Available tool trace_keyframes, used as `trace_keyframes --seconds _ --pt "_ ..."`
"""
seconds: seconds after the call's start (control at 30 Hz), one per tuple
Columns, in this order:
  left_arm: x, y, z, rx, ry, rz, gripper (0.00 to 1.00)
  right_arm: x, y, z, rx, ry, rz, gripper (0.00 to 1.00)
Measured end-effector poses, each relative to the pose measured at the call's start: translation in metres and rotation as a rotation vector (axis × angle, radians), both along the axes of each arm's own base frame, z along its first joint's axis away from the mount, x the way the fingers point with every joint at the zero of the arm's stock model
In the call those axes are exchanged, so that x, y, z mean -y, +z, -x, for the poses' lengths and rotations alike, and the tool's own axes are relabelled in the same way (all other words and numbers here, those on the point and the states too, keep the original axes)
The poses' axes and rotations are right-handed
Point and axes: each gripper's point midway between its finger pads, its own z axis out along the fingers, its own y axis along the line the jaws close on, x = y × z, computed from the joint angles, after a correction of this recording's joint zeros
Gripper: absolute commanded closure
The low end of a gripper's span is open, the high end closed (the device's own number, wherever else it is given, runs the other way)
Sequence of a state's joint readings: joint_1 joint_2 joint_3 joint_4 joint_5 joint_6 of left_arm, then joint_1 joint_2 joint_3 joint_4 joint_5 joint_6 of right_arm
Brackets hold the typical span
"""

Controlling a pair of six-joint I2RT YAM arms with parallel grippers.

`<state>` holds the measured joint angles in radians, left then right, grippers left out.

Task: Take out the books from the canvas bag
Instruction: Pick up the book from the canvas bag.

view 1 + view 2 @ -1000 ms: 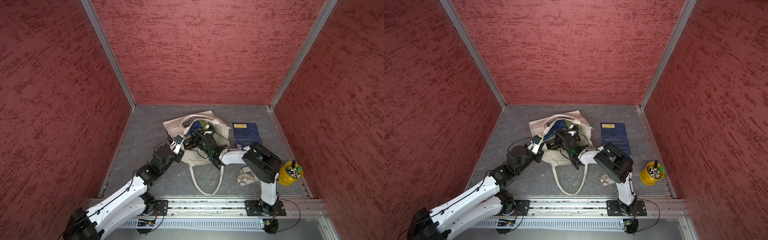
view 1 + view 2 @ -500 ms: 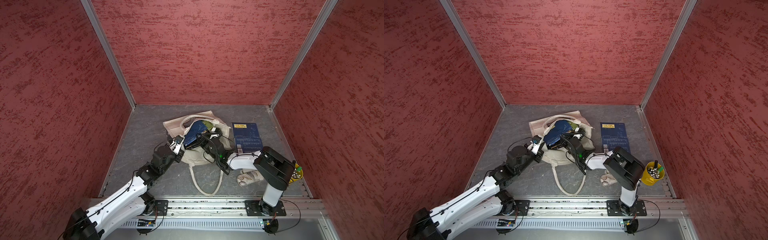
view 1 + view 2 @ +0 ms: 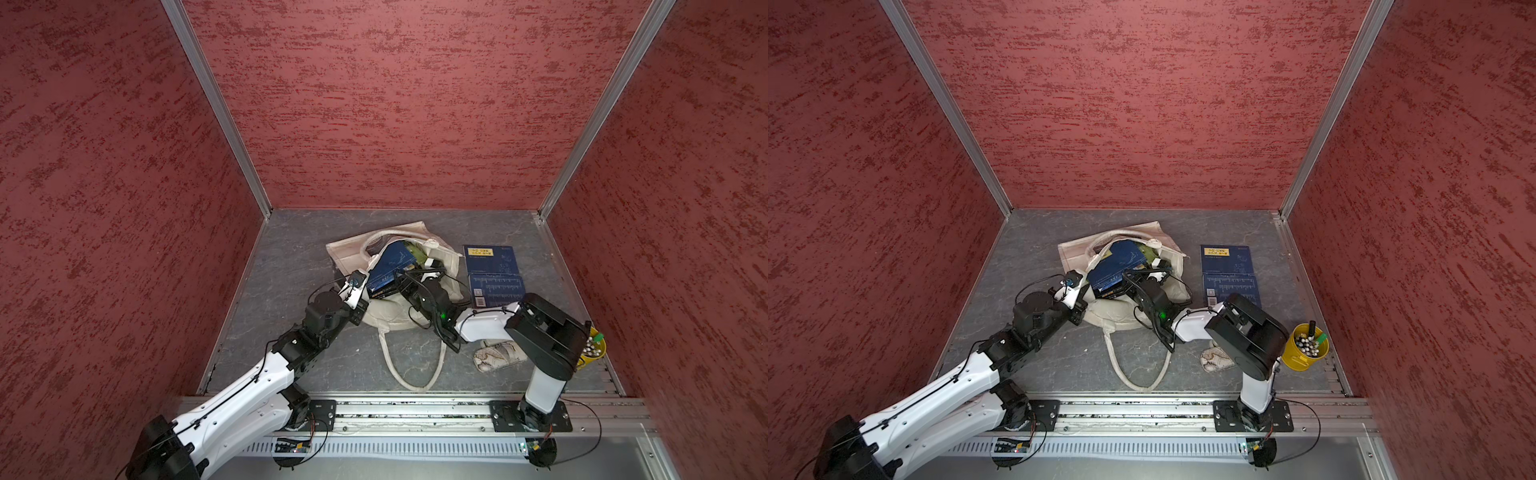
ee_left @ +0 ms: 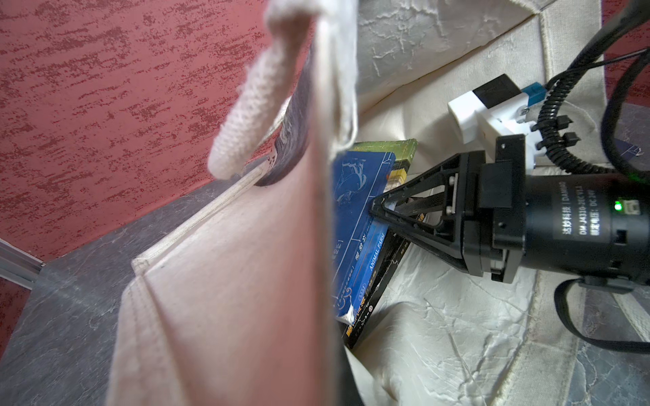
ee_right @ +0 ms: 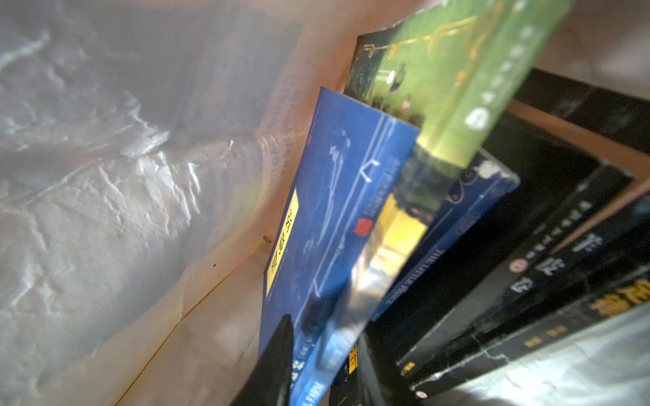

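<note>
We see the canvas bag [image 3: 390,316] as cream woven cloth, matt and creased, with a coarse ribbed webbing handle [image 4: 246,116], while the blue book [image 4: 355,189] and the other books [image 5: 527,246] wear glossy paper covers. The right hand [image 4: 378,208] looks like matt black plastic, the table [image 3: 291,266] a smooth, dull grey marbled sheet. Around it we find rough, grainy red walls [image 3: 395,104] and brushed metal rails [image 3: 415,409].

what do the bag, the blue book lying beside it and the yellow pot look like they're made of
Bag: cream woven cloth, matte; creases and stitched hems show. Blue book: paper, with a smooth printed cover. Yellow pot: probably painted metal, given its smooth wall and thin rim, though plastic is possible.
</note>
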<state>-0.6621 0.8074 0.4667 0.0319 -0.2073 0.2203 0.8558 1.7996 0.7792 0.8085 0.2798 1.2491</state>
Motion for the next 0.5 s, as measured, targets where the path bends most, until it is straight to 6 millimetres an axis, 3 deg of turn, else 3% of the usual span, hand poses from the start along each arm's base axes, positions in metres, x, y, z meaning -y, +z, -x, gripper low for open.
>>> trace_keyframes --seconds 0.27,0.5 --pt "-0.0001 -0.0007 0.0001 -0.002 0.0 -0.001 1.0 -0.0018 -0.0047 -0.0009 -0.01 -0.006 -0.02 1.0" --pt "0.0 -0.0006 0.0001 -0.003 0.001 0.002 1.0 0.0014 0.0027 0.0025 -0.01 -0.007 -0.025 1.0"
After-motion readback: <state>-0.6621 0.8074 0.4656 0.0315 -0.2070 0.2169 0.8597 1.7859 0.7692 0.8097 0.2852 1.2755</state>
